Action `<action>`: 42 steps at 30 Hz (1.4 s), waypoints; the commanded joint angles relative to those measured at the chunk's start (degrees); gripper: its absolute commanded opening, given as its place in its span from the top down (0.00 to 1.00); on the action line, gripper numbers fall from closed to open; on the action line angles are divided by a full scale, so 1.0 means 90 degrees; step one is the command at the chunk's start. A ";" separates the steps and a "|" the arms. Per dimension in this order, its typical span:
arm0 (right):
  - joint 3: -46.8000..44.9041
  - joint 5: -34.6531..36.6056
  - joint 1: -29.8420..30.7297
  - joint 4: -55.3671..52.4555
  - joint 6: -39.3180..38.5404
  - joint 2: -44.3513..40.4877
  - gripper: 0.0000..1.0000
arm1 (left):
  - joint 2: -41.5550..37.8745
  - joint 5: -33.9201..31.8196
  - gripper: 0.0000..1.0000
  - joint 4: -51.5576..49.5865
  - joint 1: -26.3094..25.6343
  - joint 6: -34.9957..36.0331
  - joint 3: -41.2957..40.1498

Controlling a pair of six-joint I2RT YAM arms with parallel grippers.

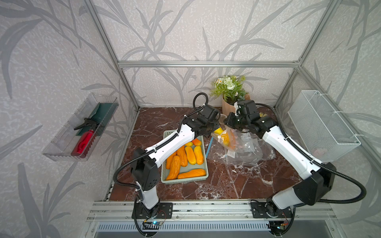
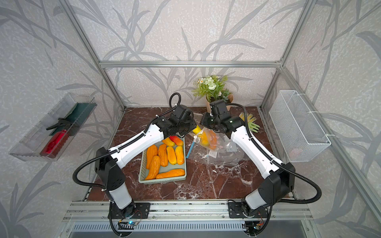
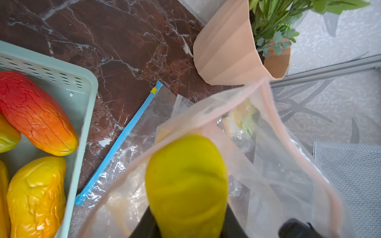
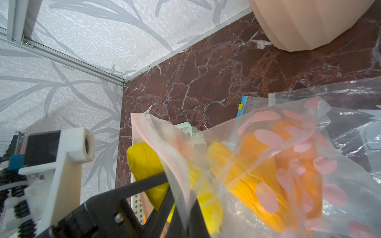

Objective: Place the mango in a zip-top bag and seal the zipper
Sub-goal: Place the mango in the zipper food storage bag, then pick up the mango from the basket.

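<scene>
Red-brown marble tabletop point(image 1: 237, 185), leaf-patterned wallpaper point(image 1: 185, 31), aluminium frame point(image 1: 206, 64); mint perforated basket point(image 1: 185, 178) of orange mangoes point(image 1: 190, 154) near centre; left gripper point(image 3: 188, 218) part-open, clasping yellow-green mango point(image 3: 186, 175), partway into pink-spotted zip-top bag point(image 4: 268, 164) just right of the basket; right gripper point(image 4: 175, 191) closed, pinching that bag's pink mouth edge; blue-zippered clear bag point(image 3: 120, 141) flat beneath; potted plant point(image 1: 228, 88) at rear.

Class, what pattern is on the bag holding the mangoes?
Pink oval spots on the clear bag; best seen in right wrist view.

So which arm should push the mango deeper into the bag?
Left. The left fingers grip the yellow mango, partly inside the pink-dotted bag; the right fingers are busy pinching its rim open.
</scene>
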 commanded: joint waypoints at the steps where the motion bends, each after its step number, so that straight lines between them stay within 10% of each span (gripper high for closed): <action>1: 0.0197 -0.0091 -0.0023 0.0044 -0.0006 0.0084 1.00 | 0.0018 0.0362 0.54 -0.0512 -0.0036 0.0521 0.0422; 10: 0.0184 -0.0097 -0.0038 -0.0018 -0.0139 0.0099 1.00 | -0.0465 0.0178 0.15 -0.1578 -0.0017 0.1080 0.0971; 17: 0.0225 -0.0035 -0.0073 -0.0084 -0.0221 0.0107 1.00 | -0.1251 -0.0662 0.17 -0.3422 0.0226 0.1978 0.0812; 25: 0.0178 -0.0111 -0.0087 -0.0067 -0.0250 0.0084 1.00 | -0.1723 -0.1385 0.14 -0.5007 0.0480 0.3006 -0.1691; 34: -0.0038 -0.0140 -0.0074 -0.0019 -0.0203 -0.0038 1.00 | -0.1462 -0.1114 0.09 -0.4028 0.1076 0.3699 -0.3280; 42: -0.0009 -0.0120 -0.0072 -0.0038 -0.0198 -0.0028 1.00 | -0.0998 -0.0384 0.25 -0.3000 0.1261 0.4006 -0.3763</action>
